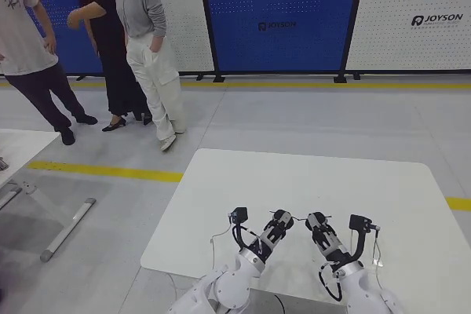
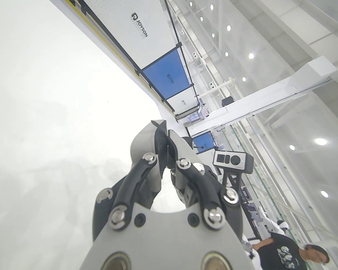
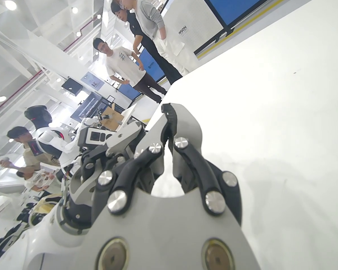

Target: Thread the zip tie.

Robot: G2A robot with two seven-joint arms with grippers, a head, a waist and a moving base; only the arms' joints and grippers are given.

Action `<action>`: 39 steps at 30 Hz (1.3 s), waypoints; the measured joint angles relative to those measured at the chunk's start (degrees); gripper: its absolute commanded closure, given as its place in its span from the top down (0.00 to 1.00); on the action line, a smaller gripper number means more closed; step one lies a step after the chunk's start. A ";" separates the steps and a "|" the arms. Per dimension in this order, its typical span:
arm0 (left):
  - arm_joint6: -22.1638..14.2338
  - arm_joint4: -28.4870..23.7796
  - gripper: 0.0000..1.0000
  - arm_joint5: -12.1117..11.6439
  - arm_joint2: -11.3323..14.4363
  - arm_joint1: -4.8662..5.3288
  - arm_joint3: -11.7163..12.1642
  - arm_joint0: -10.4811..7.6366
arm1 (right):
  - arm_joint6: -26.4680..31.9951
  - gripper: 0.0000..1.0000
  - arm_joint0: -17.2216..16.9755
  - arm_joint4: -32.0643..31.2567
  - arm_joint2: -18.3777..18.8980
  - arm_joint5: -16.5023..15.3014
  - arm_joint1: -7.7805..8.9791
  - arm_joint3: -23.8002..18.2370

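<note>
Both grippers hover close together over the front part of the white table [image 1: 298,180], tips pointing at each other. My left gripper [image 1: 282,217] [image 2: 164,127] is shut, with a thin dark strip, the zip tie [image 2: 168,145], pinched edge-on between its pads. My right gripper [image 1: 313,220] [image 3: 165,108] is also shut, and I cannot make out anything between its pads. In the top view a fine thread-like line [image 1: 298,217] spans the small gap between the two tips. The left gripper's fingertips lie just beyond the right gripper's fingers.
The table's front edge [image 1: 220,271] runs just under the arms, with bare tabletop [image 1: 361,188] beyond the grippers. A second white table [image 1: 12,149] stands at the far left. Several people stand on the floor behind, away from the table.
</note>
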 measured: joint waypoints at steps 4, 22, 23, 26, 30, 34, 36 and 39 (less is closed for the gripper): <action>0.10 0.13 0.00 0.04 -0.03 -0.10 0.09 0.00 | 0.32 0.00 -0.04 0.05 0.20 -0.11 -0.06 0.12; 0.24 0.85 0.00 0.16 -0.32 -0.45 0.38 0.24 | 0.60 0.30 -1.06 -0.84 0.94 -0.95 -0.25 -0.67; 0.27 0.81 0.00 0.11 -0.41 -0.45 0.33 0.29 | 0.57 0.29 -1.14 -0.97 0.96 -0.95 -0.26 -0.70; 0.32 0.69 0.00 -0.04 -0.68 -0.46 0.11 0.49 | 0.37 0.28 -1.37 -1.73 0.96 -0.80 -0.29 -0.78; 0.12 0.53 0.00 -0.33 -0.88 -0.48 0.00 0.68 | 0.17 0.00 -1.42 -2.24 0.78 -0.61 -0.39 -0.76; -0.09 0.58 0.00 -0.48 -0.99 -0.51 -0.06 0.81 | -0.08 0.00 -1.19 -2.52 0.62 -0.55 -0.52 -0.76; -0.12 0.63 0.00 -0.54 -1.11 -0.52 -0.13 0.93 | -0.08 0.00 -1.13 -2.67 0.59 -0.59 -0.56 -0.74; -0.31 0.61 0.00 -0.66 -1.29 -0.52 -0.25 1.10 | 0.17 0.00 -1.01 -2.97 0.53 -0.58 -0.62 -0.65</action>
